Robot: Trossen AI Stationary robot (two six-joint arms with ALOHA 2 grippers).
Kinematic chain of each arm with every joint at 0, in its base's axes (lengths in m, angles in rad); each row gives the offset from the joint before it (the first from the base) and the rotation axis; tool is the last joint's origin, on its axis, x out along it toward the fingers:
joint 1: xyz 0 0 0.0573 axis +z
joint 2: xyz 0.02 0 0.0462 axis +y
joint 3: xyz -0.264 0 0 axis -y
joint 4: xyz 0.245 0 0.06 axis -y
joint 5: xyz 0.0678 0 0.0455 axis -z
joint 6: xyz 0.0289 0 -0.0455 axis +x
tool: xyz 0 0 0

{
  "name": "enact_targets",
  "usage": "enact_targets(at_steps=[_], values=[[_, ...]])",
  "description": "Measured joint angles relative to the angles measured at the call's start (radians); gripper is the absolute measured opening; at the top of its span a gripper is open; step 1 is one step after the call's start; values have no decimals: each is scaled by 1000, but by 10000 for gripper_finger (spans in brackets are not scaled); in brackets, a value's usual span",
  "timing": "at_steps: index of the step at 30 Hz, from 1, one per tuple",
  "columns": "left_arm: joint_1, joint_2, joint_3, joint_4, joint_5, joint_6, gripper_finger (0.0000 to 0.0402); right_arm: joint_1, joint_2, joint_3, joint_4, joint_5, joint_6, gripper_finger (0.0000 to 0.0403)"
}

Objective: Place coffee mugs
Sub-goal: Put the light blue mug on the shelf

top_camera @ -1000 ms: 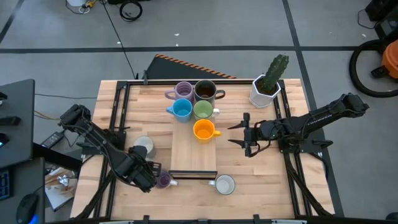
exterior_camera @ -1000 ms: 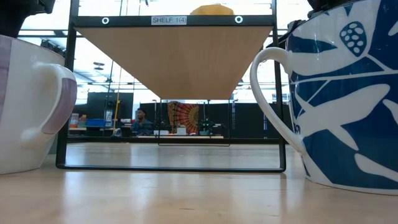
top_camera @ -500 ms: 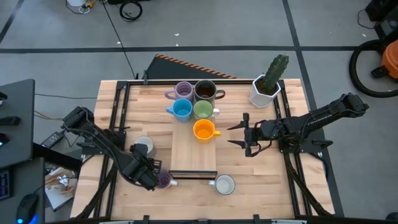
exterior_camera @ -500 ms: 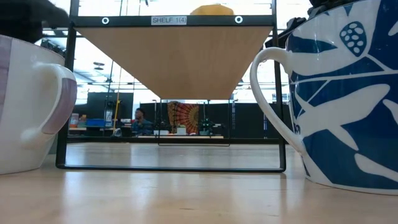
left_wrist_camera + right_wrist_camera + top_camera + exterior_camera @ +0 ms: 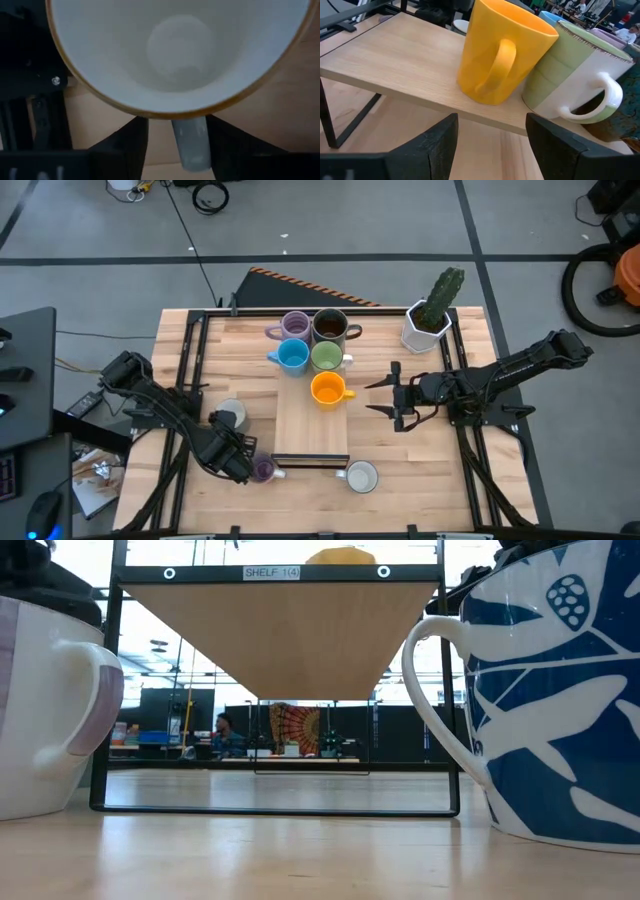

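- The left gripper (image 5: 252, 465) hangs over the white mug (image 5: 263, 471) on the near-left tabletop (image 5: 400, 470); its fingers (image 5: 125, 145) straddle the handle, spread.
- Five mugs stand on the shelf (image 5: 310, 430), the orange mug (image 5: 327, 389) nearest.
- The right gripper (image 5: 380, 398), fingers spread, hovers right of the orange mug.

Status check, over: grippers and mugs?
Left gripper over white mug, not closed. Right gripper open beside orange mug. Five mugs on shelf.
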Motion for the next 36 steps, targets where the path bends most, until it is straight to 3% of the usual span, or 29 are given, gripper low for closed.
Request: enact_targets(at_steps=[15, 26, 36], values=[[-3, 0, 1, -33, 51, 165, 59, 0, 0, 0, -3, 0, 19, 216], [-63, 0, 0, -85, 9, 471, 57, 0, 0, 0, 8, 1, 53, 208], [-80, -1, 1, -183, -15, 919, 57, 13, 0, 0, 112, 7, 155, 205]])
